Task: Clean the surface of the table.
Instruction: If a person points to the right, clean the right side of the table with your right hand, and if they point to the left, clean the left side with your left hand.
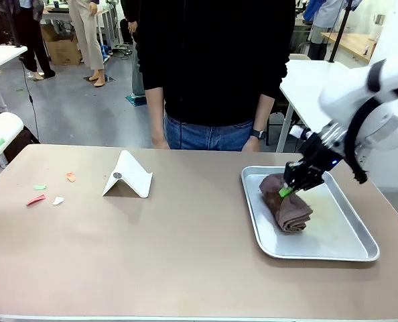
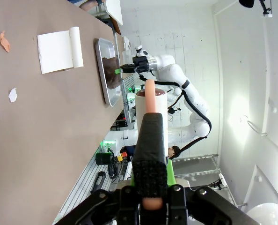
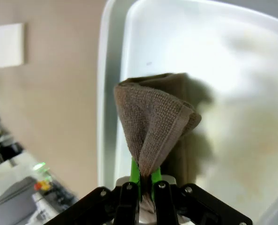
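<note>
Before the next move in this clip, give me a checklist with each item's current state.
1. Right gripper shut on brown terry cloth: ok.
2. Cloth lifted clear of shallow silver metal tray: not ok, it rests there.
3. Tan table wiped of coloured paper scraps: not ok, scraps lie at its left.
4. Path from tray to scraps free: not ok, white folded card stands between.
5. Left gripper shut on thin peach strip: ok.

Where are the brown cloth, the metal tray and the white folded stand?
brown cloth (image 1: pixel 291 213), front view, its rolled lower part.
metal tray (image 1: pixel 340 229), front view, bare floor beside the cloth.
white folded stand (image 1: pixel 130 176), front view, its sloping face.
</note>
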